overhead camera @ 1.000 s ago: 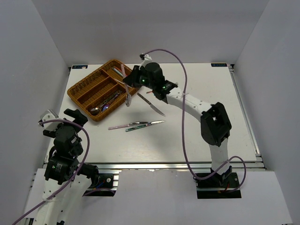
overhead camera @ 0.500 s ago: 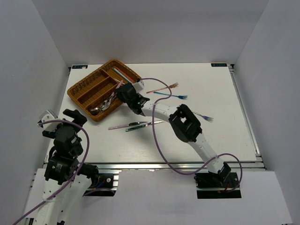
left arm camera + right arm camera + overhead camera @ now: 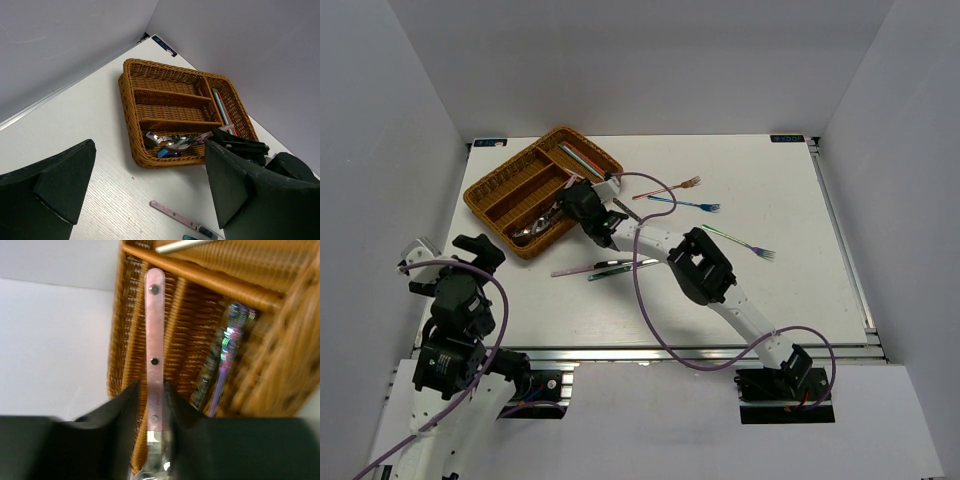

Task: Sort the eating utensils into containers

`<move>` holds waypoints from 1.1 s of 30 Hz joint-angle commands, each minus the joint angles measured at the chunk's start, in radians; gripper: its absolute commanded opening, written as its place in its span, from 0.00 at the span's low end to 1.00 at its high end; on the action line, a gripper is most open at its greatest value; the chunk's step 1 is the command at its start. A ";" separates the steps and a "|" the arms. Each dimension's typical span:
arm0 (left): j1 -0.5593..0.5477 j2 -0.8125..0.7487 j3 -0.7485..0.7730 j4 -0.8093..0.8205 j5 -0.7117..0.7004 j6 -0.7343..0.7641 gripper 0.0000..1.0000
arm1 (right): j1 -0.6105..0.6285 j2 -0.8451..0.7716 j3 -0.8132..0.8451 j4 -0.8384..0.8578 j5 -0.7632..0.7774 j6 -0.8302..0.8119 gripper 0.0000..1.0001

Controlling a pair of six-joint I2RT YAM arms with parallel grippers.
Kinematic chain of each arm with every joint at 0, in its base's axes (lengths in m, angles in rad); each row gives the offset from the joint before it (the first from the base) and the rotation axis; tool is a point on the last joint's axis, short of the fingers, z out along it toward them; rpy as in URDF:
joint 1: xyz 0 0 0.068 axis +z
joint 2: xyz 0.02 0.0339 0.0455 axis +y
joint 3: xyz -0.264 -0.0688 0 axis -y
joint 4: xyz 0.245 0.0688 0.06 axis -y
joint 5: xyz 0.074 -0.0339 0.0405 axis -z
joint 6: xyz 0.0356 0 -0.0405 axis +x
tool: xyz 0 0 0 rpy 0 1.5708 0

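Observation:
The brown wicker tray [image 3: 496, 186] lies at the back left. My right gripper [image 3: 563, 211] is low over its nearest compartment, opening to release a pink-handled utensil [image 3: 154, 330] whose riveted handle points along the compartment. Silver and iridescent utensils [image 3: 170, 142] lie in that compartment, also in the right wrist view [image 3: 227, 355]. Chopsticks [image 3: 582, 158] lie in the far end compartment. On the table lie a pink-handled knife [image 3: 578, 269], a green-handled utensil [image 3: 620, 265], a rose-gold fork [image 3: 670, 187], a blue fork [image 3: 688, 205] and a green fork [image 3: 740, 242]. My left gripper [image 3: 470, 250] is open and empty, near the front left.
The right arm [image 3: 700, 265] stretches across the table's middle toward the tray, above the pink-handled knife and green-handled utensil. A purple cable [image 3: 650, 185] loops over the arm. White walls close in the table on three sides.
My right gripper has moved down and left with the pink-handled utensil, from above the tray's right edge into the nearest compartment. The left arm has hardly moved.

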 commanded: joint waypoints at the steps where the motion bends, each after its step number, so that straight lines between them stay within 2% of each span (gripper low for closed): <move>1: 0.000 -0.002 -0.010 0.008 0.022 0.015 0.98 | 0.010 -0.056 0.035 0.038 0.021 -0.042 0.39; 2: -0.001 0.000 -0.011 0.011 0.021 0.018 0.98 | 0.010 -0.084 -0.039 0.060 0.018 -0.063 0.50; 4: -0.003 0.001 -0.010 0.011 0.024 0.021 0.98 | 0.011 -0.194 -0.144 0.161 0.012 -0.120 0.59; 5: -0.003 0.001 -0.008 0.008 0.026 0.023 0.98 | 0.010 -0.231 -0.197 0.200 0.012 -0.144 0.77; 6: -0.004 0.003 -0.007 0.007 0.027 0.024 0.98 | 0.008 -0.273 -0.290 0.225 0.012 -0.163 0.87; 7: -0.004 0.004 0.001 0.004 0.030 0.027 0.98 | 0.001 -0.350 -0.334 0.272 0.004 -0.207 0.89; 9: -0.009 0.004 0.006 0.008 0.033 0.039 0.98 | -0.010 -0.435 -0.464 0.317 -0.016 -0.261 0.89; 12: -0.012 0.033 0.006 0.036 0.099 0.076 0.98 | -0.039 -0.642 -0.611 0.351 -0.037 -0.417 0.89; 13: -0.012 0.068 0.001 0.057 0.137 0.095 0.98 | -0.065 -0.757 -0.699 0.338 -0.059 -0.471 0.89; 14: -0.012 0.102 0.010 0.066 0.209 0.099 0.98 | -0.079 -0.812 -0.730 0.247 -0.056 -0.517 0.89; 16: -0.012 0.205 0.053 0.039 0.262 0.055 0.98 | -0.132 -0.970 -0.802 0.107 -0.057 -0.652 0.89; 17: -0.014 0.346 0.088 -0.013 0.277 0.023 0.98 | -0.156 -1.015 -0.823 0.031 -0.057 -0.690 0.89; 18: -0.014 0.422 0.154 -0.024 0.345 -0.032 0.98 | -0.183 -1.062 -0.848 -0.129 -0.054 -0.736 0.89; 19: -0.018 0.500 0.185 -0.030 0.378 -0.058 0.98 | -0.243 -1.154 -0.917 -0.195 -0.051 -0.754 0.89; 20: -0.061 0.644 0.213 -0.039 0.380 -0.122 0.98 | -0.272 -1.201 -0.963 -0.271 -0.045 -0.758 0.89; 22: -0.169 0.777 0.309 -0.033 0.220 -0.172 0.98 | -0.352 -1.349 -1.061 -0.407 0.025 -0.732 0.89; 23: -0.295 0.844 0.350 -0.029 0.138 -0.210 0.98 | -0.370 -1.395 -1.148 -0.454 0.059 -0.720 0.89; 24: -0.334 0.985 0.444 -0.026 0.068 -0.226 0.98 | -0.383 -1.446 -1.197 -0.503 0.094 -0.714 0.89; 26: -0.381 1.130 0.547 -0.045 0.069 -0.311 0.98 | -0.418 -1.599 -1.338 -0.492 0.109 -0.757 0.89; 27: -0.392 1.262 0.596 -0.052 0.065 -0.336 0.98 | -0.444 -1.650 -1.376 -0.485 0.089 -0.770 0.89; 28: -0.406 1.324 0.692 -0.064 0.018 -0.367 0.98 | -0.458 -1.735 -1.405 -0.488 0.038 -0.789 0.89; 30: -0.432 1.494 0.798 -0.128 -0.032 -0.453 0.98 | -0.479 -1.828 -1.452 -0.513 -0.005 -0.797 0.89; 31: -0.441 1.548 0.908 -0.163 -0.100 -0.488 0.98 | -0.484 -1.851 -1.463 -0.533 -0.017 -0.800 0.89; 33: -0.451 1.656 1.016 -0.249 -0.122 -0.539 0.98 | -0.489 -1.887 -1.482 -0.547 -0.068 -0.820 0.89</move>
